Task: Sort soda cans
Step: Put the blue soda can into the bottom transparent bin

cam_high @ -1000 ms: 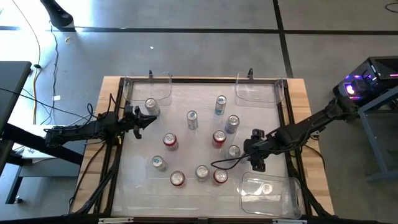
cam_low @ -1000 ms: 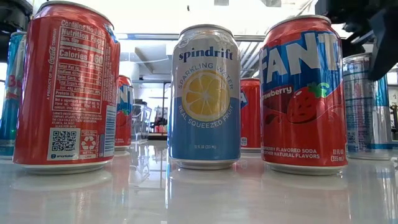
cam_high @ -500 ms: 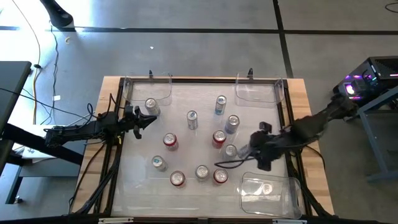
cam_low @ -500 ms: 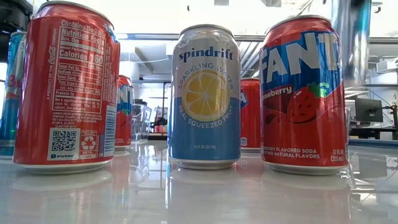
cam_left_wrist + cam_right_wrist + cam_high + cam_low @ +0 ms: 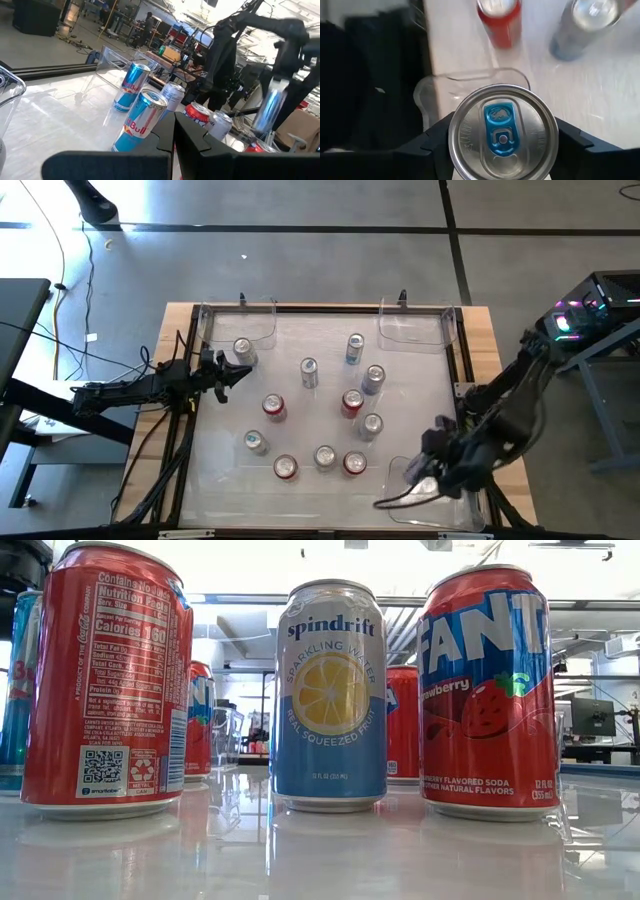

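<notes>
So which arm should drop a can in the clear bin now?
The right one, probably. Its tool already grips a can above the near-right bin. The left tool holds nothing, waiting at the table's left edge.

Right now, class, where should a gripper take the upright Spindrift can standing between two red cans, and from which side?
Probably from above, fingers front and back on the Spindrift can at mid-body: it stands upright, straight-walled, and the red cans flank its other sides.

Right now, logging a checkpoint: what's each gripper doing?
Left gripper: shut, empty, beside a can at the table's left edge.
Right gripper: shut on a blue-tabbed can, above the near-right clear bin.
</notes>
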